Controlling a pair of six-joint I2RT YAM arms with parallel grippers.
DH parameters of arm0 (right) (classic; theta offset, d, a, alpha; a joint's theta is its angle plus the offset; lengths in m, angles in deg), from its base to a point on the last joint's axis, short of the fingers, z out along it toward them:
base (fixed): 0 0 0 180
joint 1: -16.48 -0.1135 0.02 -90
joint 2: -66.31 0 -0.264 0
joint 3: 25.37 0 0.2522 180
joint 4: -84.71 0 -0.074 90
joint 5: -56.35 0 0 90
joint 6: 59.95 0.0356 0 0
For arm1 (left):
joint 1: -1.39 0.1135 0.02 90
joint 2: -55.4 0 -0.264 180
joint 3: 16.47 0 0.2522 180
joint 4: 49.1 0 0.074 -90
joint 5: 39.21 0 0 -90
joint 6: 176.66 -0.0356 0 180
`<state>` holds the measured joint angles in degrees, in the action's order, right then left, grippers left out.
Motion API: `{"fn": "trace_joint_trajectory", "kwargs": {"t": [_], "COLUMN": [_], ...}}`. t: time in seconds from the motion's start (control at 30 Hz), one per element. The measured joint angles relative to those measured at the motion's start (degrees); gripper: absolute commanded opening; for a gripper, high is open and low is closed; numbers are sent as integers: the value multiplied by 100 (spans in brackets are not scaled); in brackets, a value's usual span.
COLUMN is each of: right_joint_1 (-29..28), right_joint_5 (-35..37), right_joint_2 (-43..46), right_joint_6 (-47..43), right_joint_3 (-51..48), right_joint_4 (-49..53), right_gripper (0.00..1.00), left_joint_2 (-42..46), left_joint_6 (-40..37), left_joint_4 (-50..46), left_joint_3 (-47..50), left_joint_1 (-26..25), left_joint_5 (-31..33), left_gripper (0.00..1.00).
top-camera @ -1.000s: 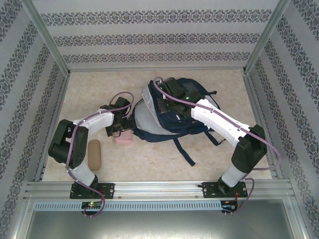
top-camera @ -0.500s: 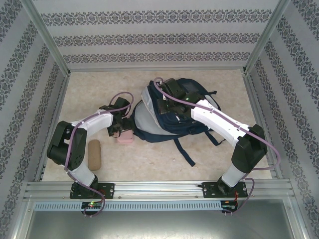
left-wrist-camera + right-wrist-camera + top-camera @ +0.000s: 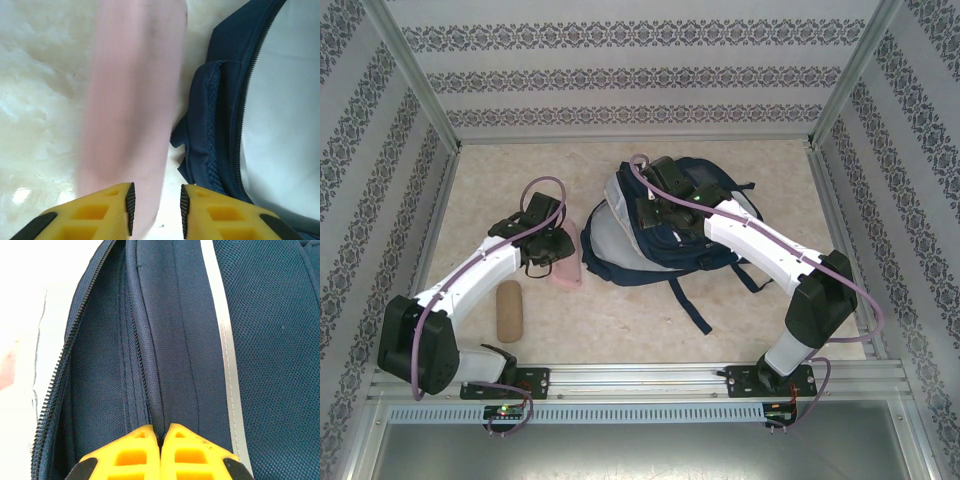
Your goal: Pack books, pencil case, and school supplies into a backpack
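Observation:
The navy backpack (image 3: pixel 670 235) lies open mid-table, its pale grey lining (image 3: pixel 285 100) facing left. My right gripper (image 3: pixel 655 215) is on top of it, shut on a fold of its navy fabric (image 3: pixel 161 435) beside the zipper. The pale pink pencil case (image 3: pixel 567 270) lies on the table just left of the backpack's opening. My left gripper (image 3: pixel 556 258) hovers over its near end. In the left wrist view its jaws (image 3: pixel 157 207) stand a little apart. The blurred case (image 3: pixel 132 100) reaches into the gap beside the left pad, with bare table before the right pad. The books are out of view.
A small tan rounded oblong piece (image 3: pixel 509 310) lies near the left arm's base. A dark backpack strap (image 3: pixel 692 305) trails toward the table's front edge. Patterned walls and metal rails (image 3: pixel 620 375) enclose the table.
My left arm has stretched out lower and its wrist shifted slightly left. Its jaws have narrowed from wide open, and the pencil case now lies tilted. The right arm has not moved.

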<state>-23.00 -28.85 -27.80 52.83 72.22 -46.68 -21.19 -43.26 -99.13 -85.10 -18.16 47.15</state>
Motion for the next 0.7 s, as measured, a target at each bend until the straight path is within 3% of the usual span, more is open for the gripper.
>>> {"fn": "trace_joint_trajectory", "kwargs": {"t": [0.07,0.13,0.2,0.27,0.33,0.37,0.7], "right_joint_1": [0,2,4,24,37,37,37], "right_joint_5": [0,0,4,2,0,0,-7], "right_joint_2": [2,15,48,92,127,140,195], "right_joint_6": [0,0,0,0,0,0,2], "right_joint_3": [0,0,-11,-52,-83,-94,-199], "right_joint_4": [0,2,0,-17,-37,-35,-61], "right_gripper": [4,5,5,6,7,7,9], "left_joint_2": [0,0,0,0,-15,-44,-1399], "left_joint_6": [46,57,83,59,11,-46,-1274], "left_joint_4": [22,50,57,55,50,46,-315], "left_joint_3": [0,0,0,0,0,0,-356], "left_joint_1": [0,0,0,0,4,9,264], "left_joint_5": [-72,-111,-120,-96,-35,20,551], "left_gripper": [13,32,34,56,89,97,100]}}
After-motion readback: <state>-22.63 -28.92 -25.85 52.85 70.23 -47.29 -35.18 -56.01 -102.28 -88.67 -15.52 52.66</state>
